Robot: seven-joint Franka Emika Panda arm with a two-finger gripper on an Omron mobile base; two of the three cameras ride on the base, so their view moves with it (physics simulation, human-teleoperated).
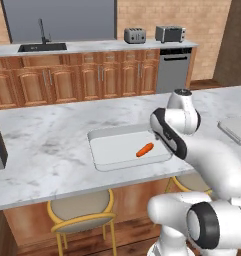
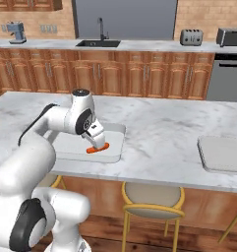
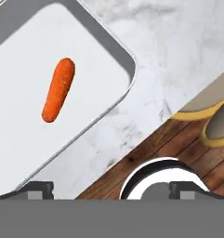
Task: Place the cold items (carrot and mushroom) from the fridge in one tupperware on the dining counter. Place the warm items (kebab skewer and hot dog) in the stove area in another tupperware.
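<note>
The dining counter (image 1: 52,145) carried one tupperware (image 1: 112,150) near its front edge and a second tupperware (image 2: 223,155) well apart along it, presumably kept for the warm items. The carrot (image 1: 145,149) lay loose in the nearer one. The gripper (image 3: 111,189) hung above with jaws wide and empty, evidently having let it go.

Two toasters (image 1: 134,35) beside a sink (image 1: 42,47).
</note>
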